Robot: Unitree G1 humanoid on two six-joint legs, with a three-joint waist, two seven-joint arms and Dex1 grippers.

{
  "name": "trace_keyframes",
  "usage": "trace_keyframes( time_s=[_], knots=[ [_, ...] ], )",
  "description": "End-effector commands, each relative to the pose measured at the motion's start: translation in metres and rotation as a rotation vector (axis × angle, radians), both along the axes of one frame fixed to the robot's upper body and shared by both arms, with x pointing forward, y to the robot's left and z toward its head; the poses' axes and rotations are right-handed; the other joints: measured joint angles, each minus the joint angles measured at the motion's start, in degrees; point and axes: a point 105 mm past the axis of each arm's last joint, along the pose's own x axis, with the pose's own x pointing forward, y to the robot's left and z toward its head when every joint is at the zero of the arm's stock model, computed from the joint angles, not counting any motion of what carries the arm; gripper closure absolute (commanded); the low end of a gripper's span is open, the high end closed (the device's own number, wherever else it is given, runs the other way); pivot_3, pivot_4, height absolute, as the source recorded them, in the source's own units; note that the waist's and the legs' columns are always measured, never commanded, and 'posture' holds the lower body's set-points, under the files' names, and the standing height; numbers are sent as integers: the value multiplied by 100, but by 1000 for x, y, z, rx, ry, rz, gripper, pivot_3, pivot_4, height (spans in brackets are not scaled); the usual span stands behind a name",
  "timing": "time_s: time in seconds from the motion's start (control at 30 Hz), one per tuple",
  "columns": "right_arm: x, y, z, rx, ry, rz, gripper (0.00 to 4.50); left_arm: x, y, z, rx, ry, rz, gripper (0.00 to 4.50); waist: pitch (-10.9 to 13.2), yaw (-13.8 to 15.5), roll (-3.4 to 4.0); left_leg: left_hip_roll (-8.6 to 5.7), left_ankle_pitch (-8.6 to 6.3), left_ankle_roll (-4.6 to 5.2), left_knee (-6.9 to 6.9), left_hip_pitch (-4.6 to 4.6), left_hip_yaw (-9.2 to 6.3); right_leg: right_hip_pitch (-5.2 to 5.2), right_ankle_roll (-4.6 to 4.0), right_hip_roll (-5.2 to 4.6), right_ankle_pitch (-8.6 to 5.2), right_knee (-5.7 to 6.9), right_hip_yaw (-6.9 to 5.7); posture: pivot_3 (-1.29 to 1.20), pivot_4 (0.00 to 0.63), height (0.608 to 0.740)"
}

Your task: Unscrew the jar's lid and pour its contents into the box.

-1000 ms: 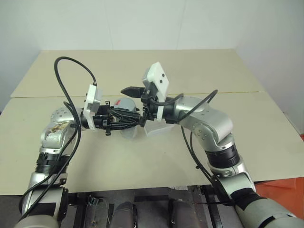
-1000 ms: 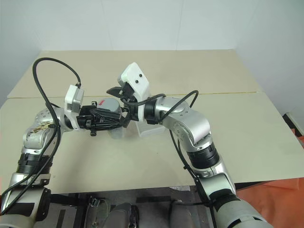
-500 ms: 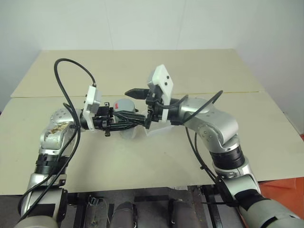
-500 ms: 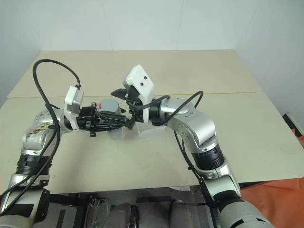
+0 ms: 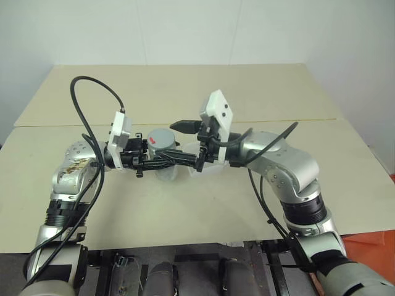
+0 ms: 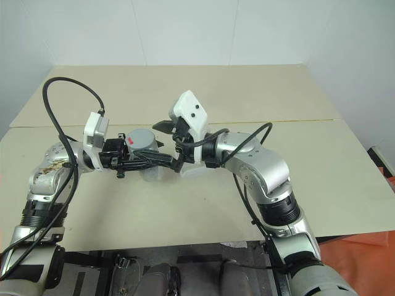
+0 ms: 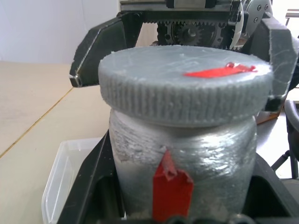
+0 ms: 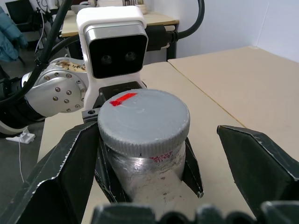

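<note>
Jar (image 5: 162, 150) sits upright above the desk (image 5: 185, 203), clamped low on its body by the left gripper (image 7: 177, 205), with the box (image 7: 60, 172) just beside it. Right gripper (image 8: 177, 154) stands wide apart, a finger on either side of the lid (image 8: 144, 121) without touching. Judging by its look, the jar is small, stiff and light with a smooth wall, so the ribbed lid rim gives the surest hold for twisting.

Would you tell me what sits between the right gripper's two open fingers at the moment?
The lid, screwed on the jar, sits between the right gripper's spread fingers, untouched by either, as the right wrist view shows. The left gripper holds the jar's body.
</note>
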Motion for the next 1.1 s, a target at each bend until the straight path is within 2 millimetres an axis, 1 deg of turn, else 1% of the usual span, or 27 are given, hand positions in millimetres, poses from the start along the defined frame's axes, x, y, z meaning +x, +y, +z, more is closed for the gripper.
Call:
trace_keyframes(
  time_s=[0.03, 0.5, 0.87, 1.0, 1.1],
  knots=[
    [-2, -9, 12, 28, -39, -17, 13, -4, 0, 15, -5, -62, -21, 2226, 0, 0, 0, 0, 0, 0, 0, 0, 0, 0, 0, 0, 0, 0, 0, 0, 150, 740],
    [1, -25, 10, 10, -38, -47, 13, -4, -1, 15, -3, -64, -22, 2226, 0, 10, 0, 0, -1, 1, 0, 0, 0, 0, 0, 0, 0, -1, 0, 0, 150, 740],
    [-15, -35, 2, -27, -20, 29, 13, -4, 0, 13, 0, -58, -19, 2226, 0, 9, 0, 0, -1, 3, 1, 0, 0, 0, 0, 0, 0, -4, 0, 0, 150, 740],
    [-18, -31, 13, 25, 6, 62, 13, 0, -2, 12, 8, -72, -7, 2226, 0, 10, 0, 0, -2, 3, 0, 0, -1, 0, 0, 0, 0, -5, 0, 0, 150, 740],
    [-16, -23, 16, 28, 11, 62, 13, 2, -5, 10, 24, -107, -7, 2226, 0, 5, 0, 0, -2, 3, 0, 1, 0, 0, 0, 0, 0, -4, 0, 0, 150, 740]
  ],
)
